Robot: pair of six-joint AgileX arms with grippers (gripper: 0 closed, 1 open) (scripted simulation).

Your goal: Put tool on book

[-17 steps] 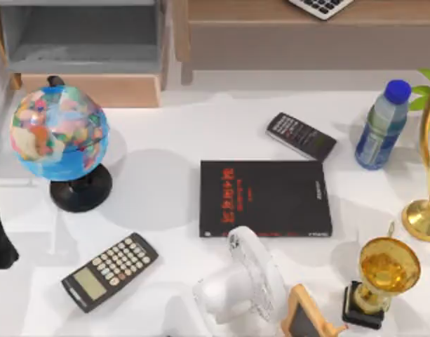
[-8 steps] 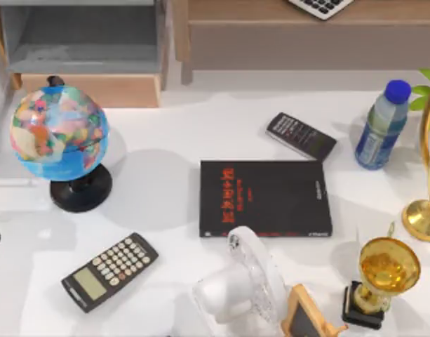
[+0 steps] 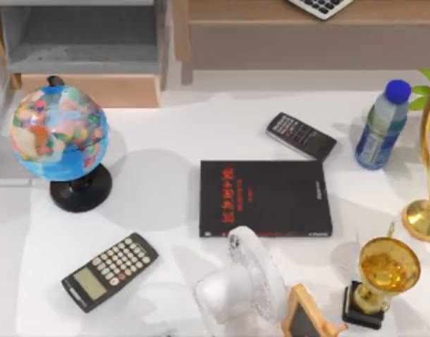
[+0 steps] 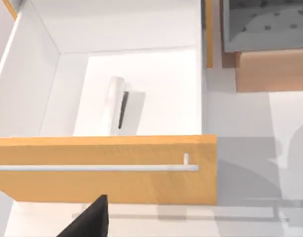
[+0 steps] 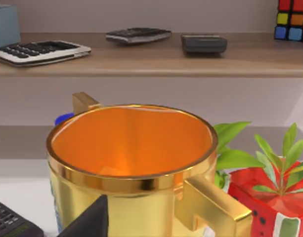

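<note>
On the desk (image 3: 165,133), the book (image 3: 265,198) has no tool on it yet. Next, a pincer must grab the tool in the open drawer. Both pincers are empty.

Left arm: dark shape seen at the table's (image 3: 165,140) left edge 1.0 s ago, shrunk to a sliver 0.5 s ago, now withdrawn out of the top view.
Shadows: grey patches at the left edge of the table shifted and lightened as that arm was pulled away.
Fan (image 3: 243,288): not moved, at the near edge as before.
</note>
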